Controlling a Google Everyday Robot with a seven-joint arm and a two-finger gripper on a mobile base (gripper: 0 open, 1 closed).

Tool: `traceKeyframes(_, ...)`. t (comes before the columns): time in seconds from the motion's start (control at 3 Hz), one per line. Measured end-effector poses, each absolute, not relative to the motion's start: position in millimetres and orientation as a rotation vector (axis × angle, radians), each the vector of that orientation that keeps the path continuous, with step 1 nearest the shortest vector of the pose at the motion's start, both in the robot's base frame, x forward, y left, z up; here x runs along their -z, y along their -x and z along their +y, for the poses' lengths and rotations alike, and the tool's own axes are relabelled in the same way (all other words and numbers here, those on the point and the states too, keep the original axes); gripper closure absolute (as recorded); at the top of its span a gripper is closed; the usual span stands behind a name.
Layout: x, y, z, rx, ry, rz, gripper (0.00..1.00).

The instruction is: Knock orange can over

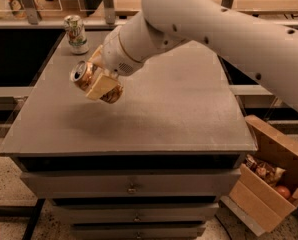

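The orange can [84, 74] is a shiny copper can with a silver top. It is tipped far over, top facing up and to the left, its lower end close above the grey table [179, 119]. My gripper [96, 76] is over the left part of the table, and its tan fingers [103, 87] are closed across the can's side. The white arm reaches in from the upper right.
A white-and-green can [76, 34] stands upright at the table's back left corner, just behind the gripper. An open cardboard box [269, 174] with items in it sits on the floor at the right. Drawers [131, 186] run under the tabletop.
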State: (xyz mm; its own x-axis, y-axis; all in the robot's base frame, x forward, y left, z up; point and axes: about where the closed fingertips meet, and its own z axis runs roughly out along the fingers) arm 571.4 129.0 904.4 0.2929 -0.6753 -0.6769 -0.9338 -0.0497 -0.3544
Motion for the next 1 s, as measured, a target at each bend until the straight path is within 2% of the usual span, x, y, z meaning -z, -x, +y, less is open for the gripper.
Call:
traceKeyframes(0.67,-882,-568,104,-0.062,2.154,1.557,0.77)
traceKeyframes(1.0,-869,-570,86,0.148,2.302,1.603,0.67)
